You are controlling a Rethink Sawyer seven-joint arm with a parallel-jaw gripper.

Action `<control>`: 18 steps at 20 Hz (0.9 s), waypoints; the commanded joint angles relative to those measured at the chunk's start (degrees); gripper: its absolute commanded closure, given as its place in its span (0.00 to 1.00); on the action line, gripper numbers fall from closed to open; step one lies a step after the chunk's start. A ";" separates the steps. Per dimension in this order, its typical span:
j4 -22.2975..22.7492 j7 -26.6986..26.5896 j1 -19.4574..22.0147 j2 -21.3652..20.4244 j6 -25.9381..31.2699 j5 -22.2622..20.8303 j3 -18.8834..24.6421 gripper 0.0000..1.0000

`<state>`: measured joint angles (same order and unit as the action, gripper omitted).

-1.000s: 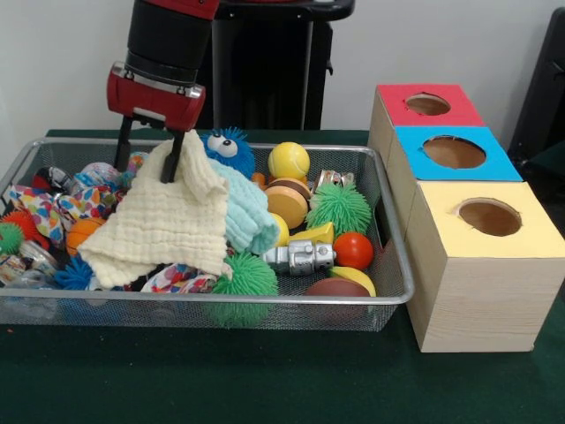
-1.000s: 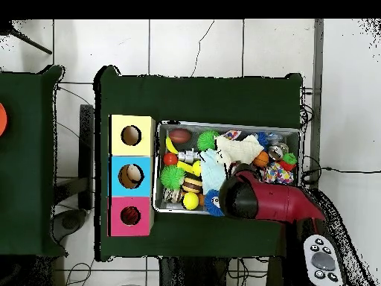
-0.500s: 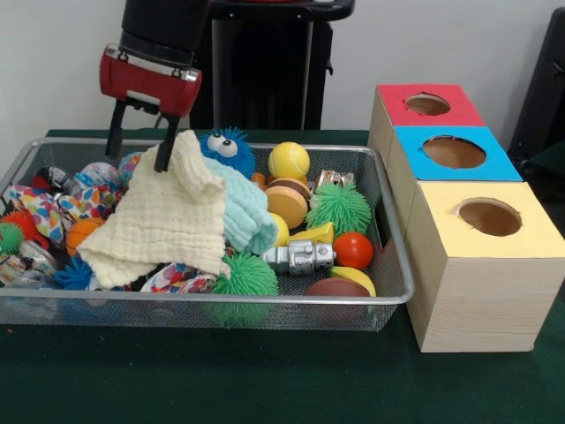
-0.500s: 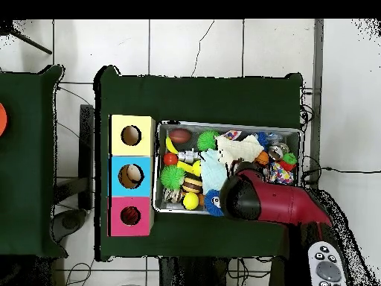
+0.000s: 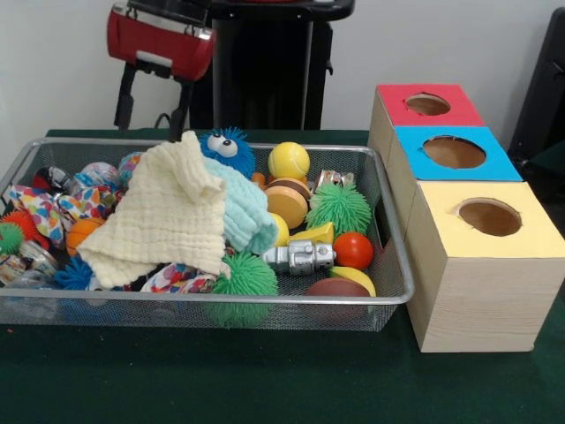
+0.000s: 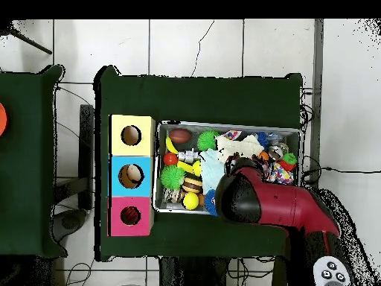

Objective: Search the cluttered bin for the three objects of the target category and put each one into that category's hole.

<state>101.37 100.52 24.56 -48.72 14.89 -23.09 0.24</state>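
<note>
Fingers apart and empty, the gripper (image 5: 151, 113) hangs above the cream cloth (image 5: 163, 216) in the bin (image 5: 402, 265), searching; next it must pick a target.

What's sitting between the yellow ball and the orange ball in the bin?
In the front view, a green spiky ball lies between the yellow ball and the orange ball, with a yellow toy piece beside it.

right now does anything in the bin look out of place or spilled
Nothing has spilled: everything sits inside the bin. The one odd thing is the cream cloth, which lies draped over the toys with one corner peaked upward. The gripper hangs above that corner, fingers apart and empty.
</note>
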 commanded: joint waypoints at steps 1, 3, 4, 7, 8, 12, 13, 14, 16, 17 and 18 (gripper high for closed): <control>5.46 -1.67 1.38 -1.53 8.92 3.01 9.91 0.00; 6.30 -0.85 1.08 -1.48 8.57 3.43 10.79 0.00; 6.57 -0.16 0.58 -1.53 8.21 3.43 10.73 0.00; 7.26 1.58 -0.86 -1.95 7.41 3.21 10.00 0.00; 7.58 1.84 -1.10 -2.26 7.26 3.15 9.84 0.00; 8.92 3.27 -1.92 -2.67 5.99 3.57 10.04 0.00; 8.90 3.69 -2.24 -2.69 5.86 3.74 9.88 0.00; 8.74 3.95 -2.75 -2.82 6.13 3.95 9.68 0.00; 8.52 4.45 -3.80 -3.22 6.89 4.47 9.31 0.00; 8.44 4.69 -4.34 -3.49 7.38 4.79 9.13 0.00; 8.60 4.92 -4.62 -3.50 7.52 5.18 9.21 0.00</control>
<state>106.14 100.52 21.13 -51.50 16.60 -19.97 5.73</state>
